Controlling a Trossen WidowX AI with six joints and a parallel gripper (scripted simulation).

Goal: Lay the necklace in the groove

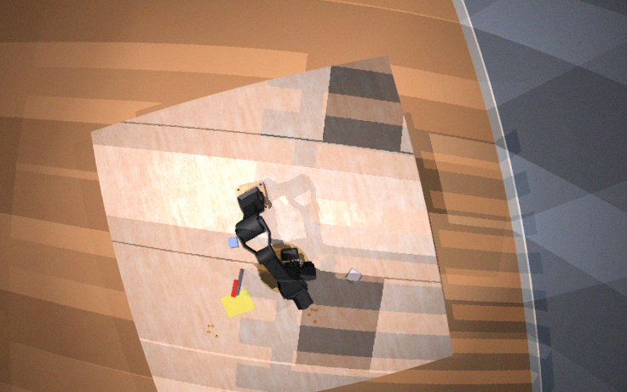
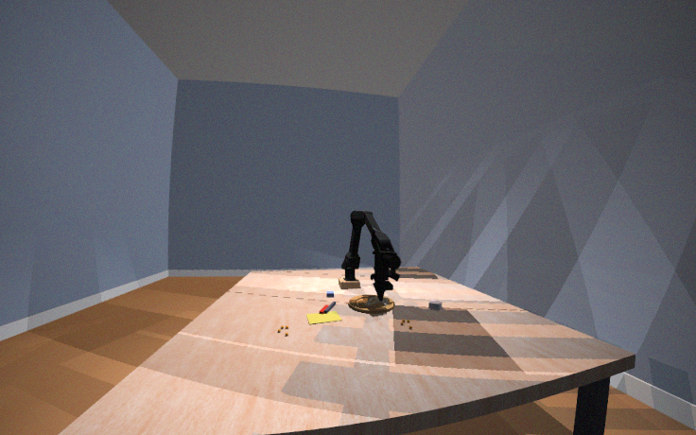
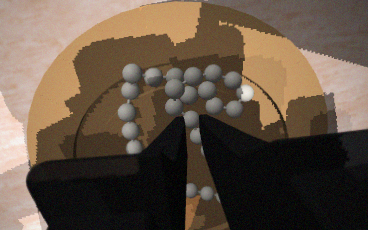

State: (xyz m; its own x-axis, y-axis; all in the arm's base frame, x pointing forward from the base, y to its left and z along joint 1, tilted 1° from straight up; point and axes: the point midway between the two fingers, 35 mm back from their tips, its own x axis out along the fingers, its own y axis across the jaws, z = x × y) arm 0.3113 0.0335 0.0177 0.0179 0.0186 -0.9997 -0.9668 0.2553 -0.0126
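The round tan bead board (image 1: 281, 246) (image 2: 361, 304) (image 3: 145, 25) has a dark circular groove line. The pearl bead necklace (image 3: 212, 73) lies crumpled on it in the wrist view: a row runs across the top, one side runs down at the left, and some beads are bunched in the middle. Only short parts clearly follow near the groove line. My gripper (image 2: 380, 299) (image 3: 191, 123) is low over the board, its fingertips nearly together on a bead of the strand. More beads show in the slit between the fingers; the fingers hide the lower part of the necklace and groove.
A yellow sheet (image 1: 237, 303) (image 2: 323, 319) lies beside a red and dark marker (image 1: 240, 278). A blue cube (image 1: 232, 242) (image 2: 330, 294) is near the arm's base. A pale grey block (image 1: 353, 275) (image 2: 435, 305) is right of the board. Small orange dots (image 1: 314, 321) (image 1: 216, 336) lie in two groups.
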